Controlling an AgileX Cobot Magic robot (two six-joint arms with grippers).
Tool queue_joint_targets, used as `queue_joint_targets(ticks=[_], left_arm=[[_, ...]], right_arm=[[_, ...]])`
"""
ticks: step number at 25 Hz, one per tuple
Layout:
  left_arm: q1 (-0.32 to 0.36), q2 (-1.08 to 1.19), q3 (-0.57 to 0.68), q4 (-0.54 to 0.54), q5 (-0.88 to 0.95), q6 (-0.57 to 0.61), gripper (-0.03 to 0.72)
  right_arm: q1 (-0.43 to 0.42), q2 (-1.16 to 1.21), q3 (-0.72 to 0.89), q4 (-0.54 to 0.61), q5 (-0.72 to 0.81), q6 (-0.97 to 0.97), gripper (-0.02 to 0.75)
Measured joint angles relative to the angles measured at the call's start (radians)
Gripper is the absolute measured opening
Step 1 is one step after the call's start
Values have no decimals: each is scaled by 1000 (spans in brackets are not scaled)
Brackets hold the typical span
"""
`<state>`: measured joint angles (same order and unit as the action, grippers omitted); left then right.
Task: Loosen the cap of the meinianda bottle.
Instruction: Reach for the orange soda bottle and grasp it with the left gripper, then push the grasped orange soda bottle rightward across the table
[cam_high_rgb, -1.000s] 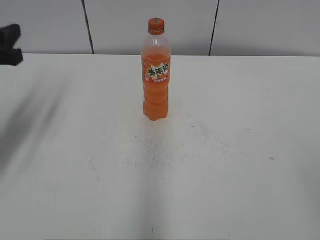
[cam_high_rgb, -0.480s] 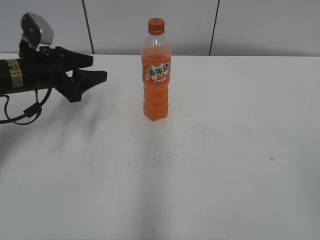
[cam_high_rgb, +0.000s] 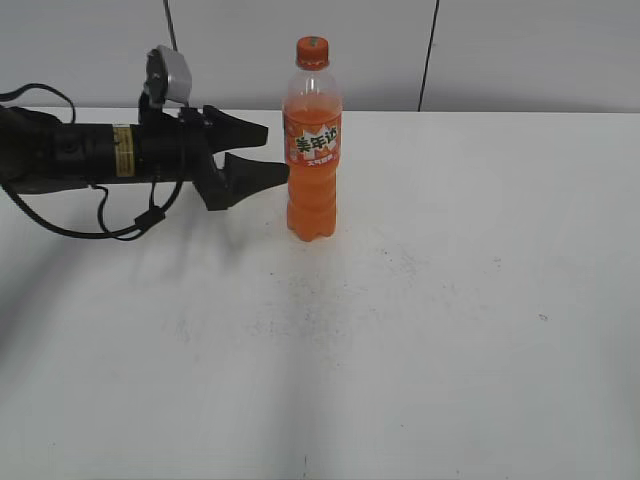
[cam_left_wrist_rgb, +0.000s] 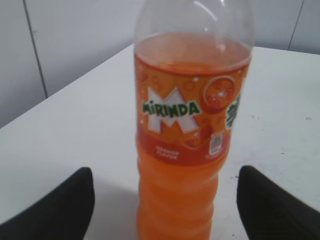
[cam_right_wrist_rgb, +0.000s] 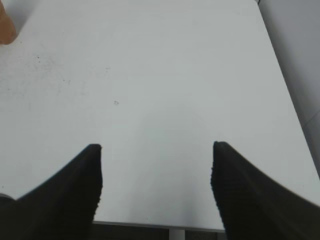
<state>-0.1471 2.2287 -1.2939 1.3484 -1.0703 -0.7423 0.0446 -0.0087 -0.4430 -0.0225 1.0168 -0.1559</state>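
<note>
The meinianda bottle (cam_high_rgb: 312, 150) stands upright on the white table, full of orange soda, with its orange cap (cam_high_rgb: 312, 49) on top. My left gripper (cam_high_rgb: 272, 153) is open, level with the label, its fingertips just left of the bottle and apart from it. In the left wrist view the bottle (cam_left_wrist_rgb: 187, 145) fills the middle between the open jaws (cam_left_wrist_rgb: 165, 200); the cap is out of that view. My right gripper (cam_right_wrist_rgb: 156, 172) is open and empty over the table's near edge; it is not in the exterior view.
The white table (cam_high_rgb: 450, 300) has faint dark specks in front of the bottle. A grey panelled wall (cam_high_rgb: 500, 50) runs behind the table's back edge. The table's right edge (cam_right_wrist_rgb: 280, 75) shows in the right wrist view.
My left arm has come in from the left edge and moved right, until its open jaws are right beside the bottle. The bottle has not moved.
</note>
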Motion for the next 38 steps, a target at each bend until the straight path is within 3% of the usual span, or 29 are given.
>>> queue_joint_targets(ticks=[7, 14, 19, 24, 29, 38], left_arm=[[-75, 66, -84, -13, 31, -3, 542], [-109, 89, -116, -90, 84, -3, 539], [-112, 89, -117, -73, 73, -3, 438], [-127, 90, -117, -52, 56, -2, 429], [-217, 91, -117, -64, 63, -2, 429], [-421, 102, -116, -199, 126, 19, 429]], right_arm=[[0, 0, 0, 0, 0, 0, 514], [0, 0, 0, 0, 0, 0, 514], [0, 0, 0, 0, 0, 0, 514], [0, 0, -2, -1, 1, 0, 514], [0, 41, -96, -1, 47, 13, 514], [0, 407, -362, -1, 161, 61, 514]])
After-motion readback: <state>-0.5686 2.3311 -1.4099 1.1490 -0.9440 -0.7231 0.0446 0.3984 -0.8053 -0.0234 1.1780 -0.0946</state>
